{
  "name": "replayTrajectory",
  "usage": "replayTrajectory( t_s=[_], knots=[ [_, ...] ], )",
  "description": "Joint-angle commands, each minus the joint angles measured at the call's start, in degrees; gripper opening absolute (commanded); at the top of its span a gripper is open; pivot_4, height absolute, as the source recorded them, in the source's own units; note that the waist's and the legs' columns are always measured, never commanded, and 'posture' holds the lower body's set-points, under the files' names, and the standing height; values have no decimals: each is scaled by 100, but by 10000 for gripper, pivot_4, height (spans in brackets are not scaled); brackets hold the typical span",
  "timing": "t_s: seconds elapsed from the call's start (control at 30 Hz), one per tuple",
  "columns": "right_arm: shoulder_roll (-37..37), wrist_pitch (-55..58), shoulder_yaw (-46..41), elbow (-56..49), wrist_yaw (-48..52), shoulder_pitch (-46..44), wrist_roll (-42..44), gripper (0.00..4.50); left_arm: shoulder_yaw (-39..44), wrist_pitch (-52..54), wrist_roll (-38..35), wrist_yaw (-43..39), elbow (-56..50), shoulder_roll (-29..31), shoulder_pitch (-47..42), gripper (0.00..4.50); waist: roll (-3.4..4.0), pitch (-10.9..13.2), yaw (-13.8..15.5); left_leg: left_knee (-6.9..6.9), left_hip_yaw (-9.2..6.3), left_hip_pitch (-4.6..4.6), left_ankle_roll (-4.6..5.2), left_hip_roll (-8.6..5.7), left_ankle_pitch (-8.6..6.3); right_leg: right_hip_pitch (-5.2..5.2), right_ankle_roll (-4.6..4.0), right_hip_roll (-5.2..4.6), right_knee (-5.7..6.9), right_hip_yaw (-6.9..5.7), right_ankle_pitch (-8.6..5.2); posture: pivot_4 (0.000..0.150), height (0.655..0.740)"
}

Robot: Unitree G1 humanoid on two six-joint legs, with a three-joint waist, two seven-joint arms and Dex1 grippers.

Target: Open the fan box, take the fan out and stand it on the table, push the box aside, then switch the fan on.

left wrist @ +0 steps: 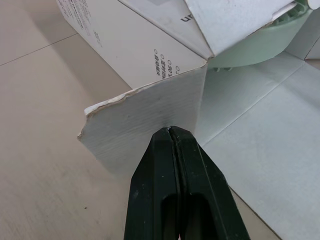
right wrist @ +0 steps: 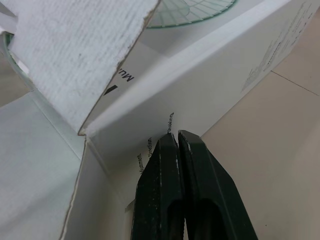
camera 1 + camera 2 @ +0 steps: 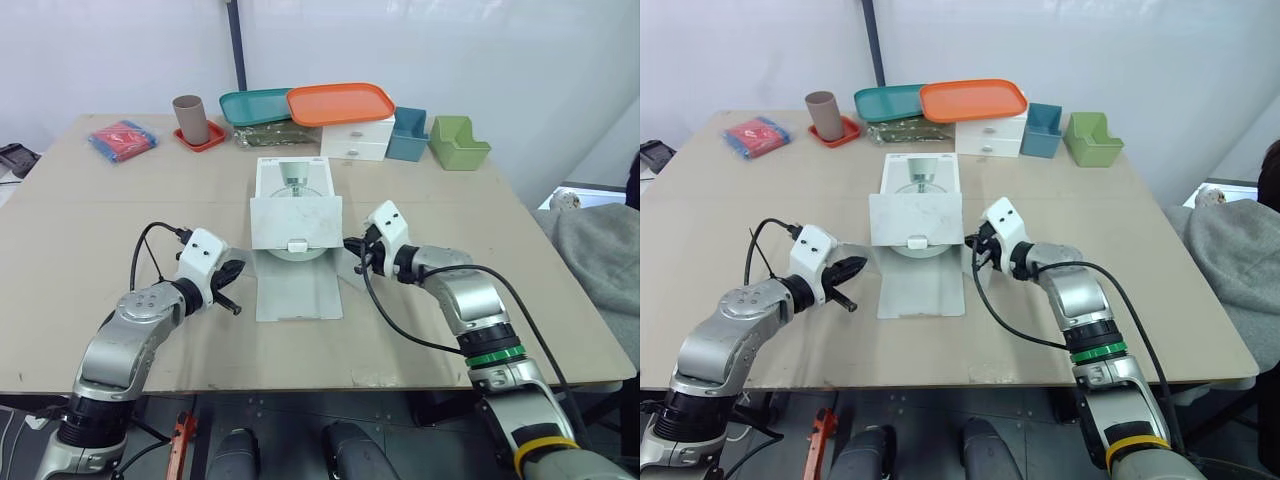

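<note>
**What are the two grippers doing?**
Both have their black fingers pressed together. The left gripper (image 1: 172, 132), lower left of centre in the head view, has its tip at the edge of a torn side flap (image 1: 145, 120). The right gripper (image 2: 172, 136), just right of centre, has its tip at the box's side wall.

**And where is the fan?**
The pale green fan (image 3: 292, 180) sits inside the white fan box (image 3: 295, 222). The box is open at the centre of the tan table (image 3: 100, 220), and its lid flap (image 3: 298, 290) lies flat toward the bottom edge.
</note>
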Motion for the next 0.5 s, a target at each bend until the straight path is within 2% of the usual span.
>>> replayTrajectory(
  t_s=[0.03, 0.17, 0.33, 0.5],
  knots=[
    [57, -77, 7, -185, 106, -105, 67, 815, 101, -174, 16, 89, -121, -45, -22, 0, 0, 0, 0, 0, 0, 0, 0, 0, 0, 0, 0, 0, 0, 0, 0, 1500, 7400],
    [45, -97, 2, -117, 133, -120, 26, 815, 258, -152, -189, -56, -380, 21, 249, 0, 0, 0, -7, -1, 0, 0, 0, 0, 0, 0, -1, 0, 0, 0, 0, 1500, 7400],
    [-179, -84, -158, -109, 182, -210, 50, 815, 742, -107, -1165, -752, -1348, 144, 1112, 0, 1, 2, -9, -4, 1, -1, -1, 4, -1, -4, -5, 1, 0, 0, -4, 1500, 7400],
    [-693, 39, -468, -188, 132, -210, 42, 815, 939, 87, -1686, -909, -2016, 217, 1787, 0, 9, 7, 14, -2, 8, 0, -3, 1, -2, -1, -22, -8, -3, 2, -18, 1500, 7400]
  ],
)
